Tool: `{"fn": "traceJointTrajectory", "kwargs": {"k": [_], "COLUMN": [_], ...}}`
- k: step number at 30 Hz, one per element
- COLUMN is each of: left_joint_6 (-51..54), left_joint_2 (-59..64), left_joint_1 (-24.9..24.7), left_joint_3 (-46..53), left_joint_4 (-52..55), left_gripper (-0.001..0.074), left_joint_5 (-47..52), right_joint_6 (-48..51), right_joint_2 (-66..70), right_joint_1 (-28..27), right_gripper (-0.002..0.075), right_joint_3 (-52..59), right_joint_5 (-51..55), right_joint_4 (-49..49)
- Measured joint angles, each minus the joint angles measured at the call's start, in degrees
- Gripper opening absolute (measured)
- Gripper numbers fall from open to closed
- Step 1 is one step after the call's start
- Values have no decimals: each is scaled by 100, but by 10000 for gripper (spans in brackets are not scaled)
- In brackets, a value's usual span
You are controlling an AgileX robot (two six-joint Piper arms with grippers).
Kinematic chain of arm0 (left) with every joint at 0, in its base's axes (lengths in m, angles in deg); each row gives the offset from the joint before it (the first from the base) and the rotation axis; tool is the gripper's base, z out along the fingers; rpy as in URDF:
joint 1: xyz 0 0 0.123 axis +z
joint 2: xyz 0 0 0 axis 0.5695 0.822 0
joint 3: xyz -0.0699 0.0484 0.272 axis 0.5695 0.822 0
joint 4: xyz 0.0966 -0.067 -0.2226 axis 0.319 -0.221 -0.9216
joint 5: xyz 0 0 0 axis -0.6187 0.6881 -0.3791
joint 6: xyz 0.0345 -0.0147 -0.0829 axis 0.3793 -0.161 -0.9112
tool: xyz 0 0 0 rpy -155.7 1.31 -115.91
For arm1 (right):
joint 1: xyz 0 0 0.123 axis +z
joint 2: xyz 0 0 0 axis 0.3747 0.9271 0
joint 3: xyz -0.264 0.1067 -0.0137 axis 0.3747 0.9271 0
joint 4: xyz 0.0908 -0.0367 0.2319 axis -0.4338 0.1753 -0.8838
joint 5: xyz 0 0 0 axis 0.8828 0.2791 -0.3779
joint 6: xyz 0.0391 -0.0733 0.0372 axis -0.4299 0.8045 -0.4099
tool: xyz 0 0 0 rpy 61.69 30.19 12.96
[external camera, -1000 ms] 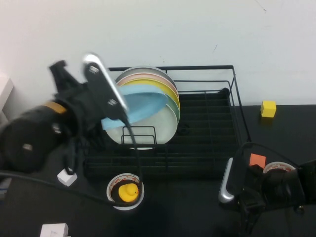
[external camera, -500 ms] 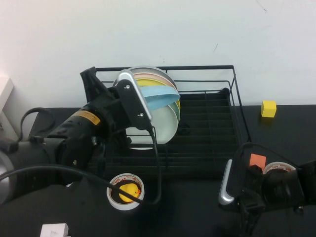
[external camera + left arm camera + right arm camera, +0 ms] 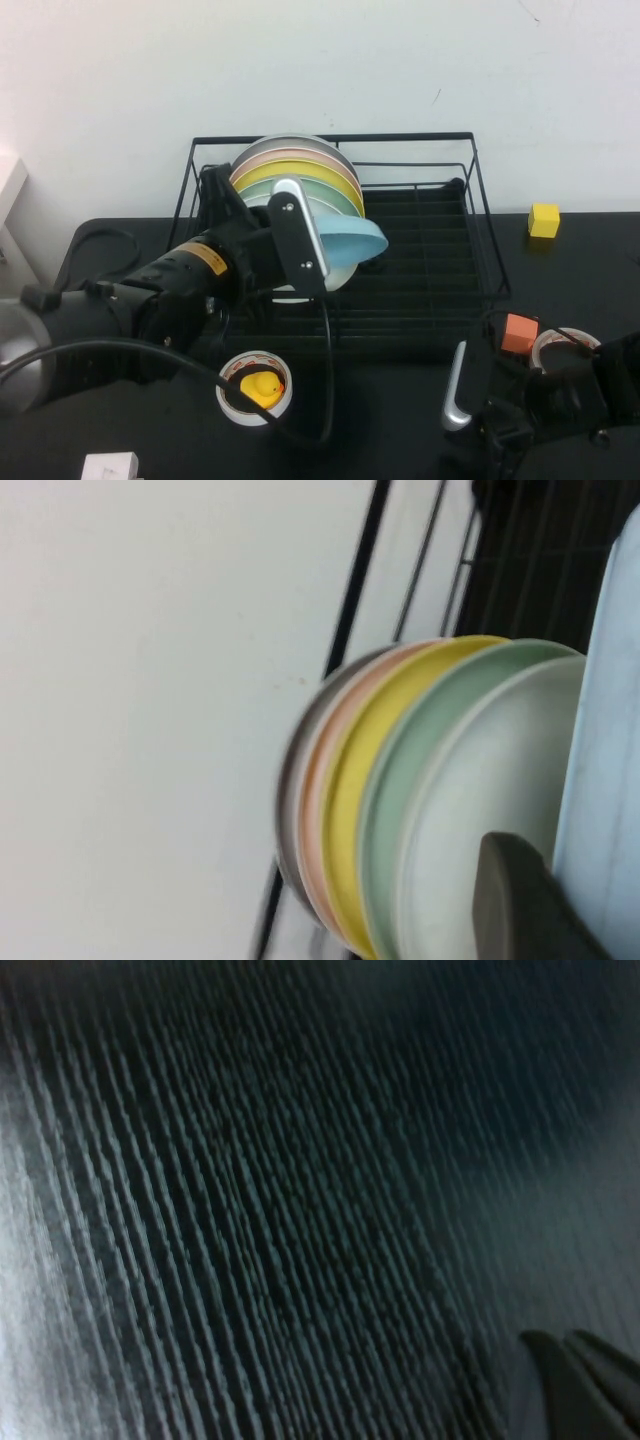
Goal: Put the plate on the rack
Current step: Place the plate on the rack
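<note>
Since the previous frame, my left arm has lowered and extended over the rack [image 3: 440, 300], carrying the plate [image 3: 352, 243] down in front of the stacked plates [image 3: 300, 170]. My left gripper [image 3: 318, 250] is clamped on the plate's rim, plate tilted, near the mint-white plate [image 3: 480, 810]. My right gripper [image 3: 490, 440] rests low at the table's near right; its fingers are closed on nothing.

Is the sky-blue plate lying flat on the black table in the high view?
No: the left claw holds the plate over the rack.
</note>
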Motion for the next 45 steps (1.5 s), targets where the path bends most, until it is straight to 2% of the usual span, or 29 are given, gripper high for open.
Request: {"fn": "traceJointTrajectory", "kwargs": {"k": [27,45], "left_joint_6": [-188,-196], "left_joint_2": [682,954], "left_joint_1": [0,14], "left_joint_3": [-51,-93], "left_joint_4": [256,255], "left_gripper": [91,92], "left_joint_5": [-1152,-1526], "right_joint_6": [0,0], "right_joint_2": [142,148], "right_joint_1": [0,0], "right_gripper": [5,5], "right_joint_3": [-46,-46], "right_joint_5": [-73,-75], "right_joint_4": [-10,-22]}}
